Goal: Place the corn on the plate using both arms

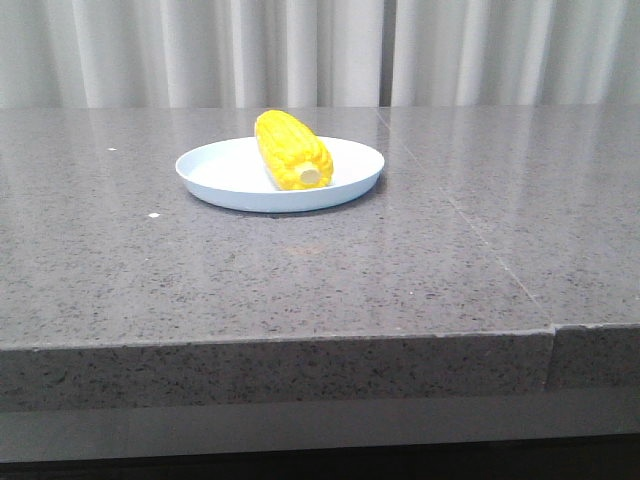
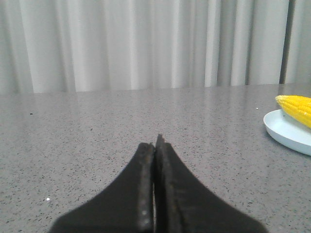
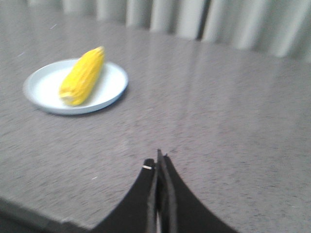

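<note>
Corn (image 1: 291, 150): lies on plate (image 1: 215, 178), upper centre of the front view; we judge placing done.
Left gripper (image 2: 155, 145): pressed together, empty.
Right gripper (image 3: 159, 162): pressed together, empty.
Next: we need no further grasp.

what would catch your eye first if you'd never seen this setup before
The bright yellow corn lying on the white plate, toward the back middle of the grey stone table, its pale stub end facing the camera. Both hands, left and right, are shut, empty and well away from it.
</note>
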